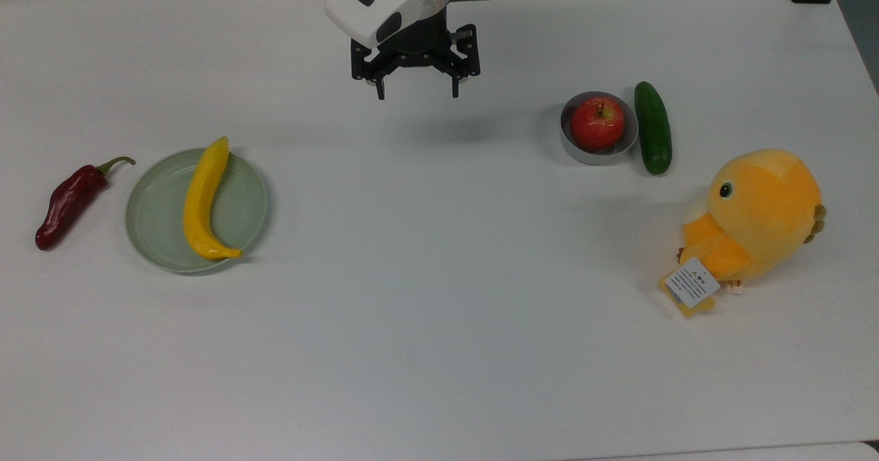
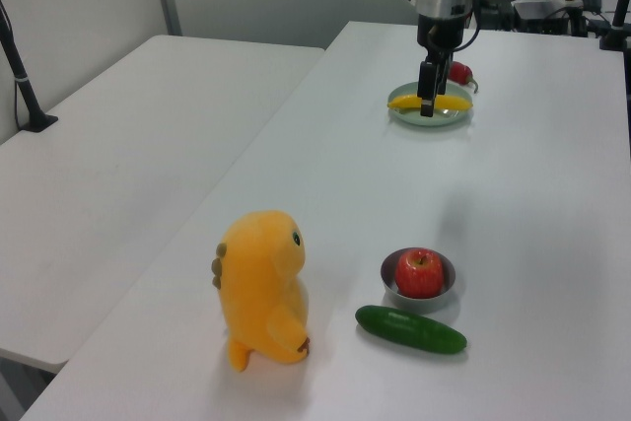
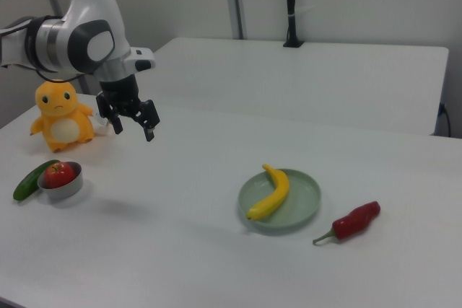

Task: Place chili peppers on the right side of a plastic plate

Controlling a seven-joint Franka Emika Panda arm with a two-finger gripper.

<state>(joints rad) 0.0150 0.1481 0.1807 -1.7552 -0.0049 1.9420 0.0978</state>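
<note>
The dark red chili pepper point(image 1: 67, 202) lies on the table just off the top view's left side of the pale green plastic plate point(image 1: 154, 220). In the right view the chili pepper point(image 3: 355, 220) lies at the right of the plate point(image 3: 303, 200). In the left view the chili pepper point(image 2: 457, 72) peeks out behind the plate point(image 2: 430, 116). A yellow banana point(image 1: 204, 200) rests on the plate. My gripper point(image 1: 416, 93) hangs open and empty above the table, well to the top view's right of the plate; it also shows in the right view point(image 3: 133, 129) and the left view point(image 2: 425, 101).
A red apple point(image 1: 597, 123) sits in a small grey bowl point(image 1: 577, 150) with a dark green cucumber point(image 1: 652, 137) beside it. A yellow plush chick point(image 1: 755, 217) stands at the top view's right. A second table point(image 2: 128, 145) adjoins in the left view.
</note>
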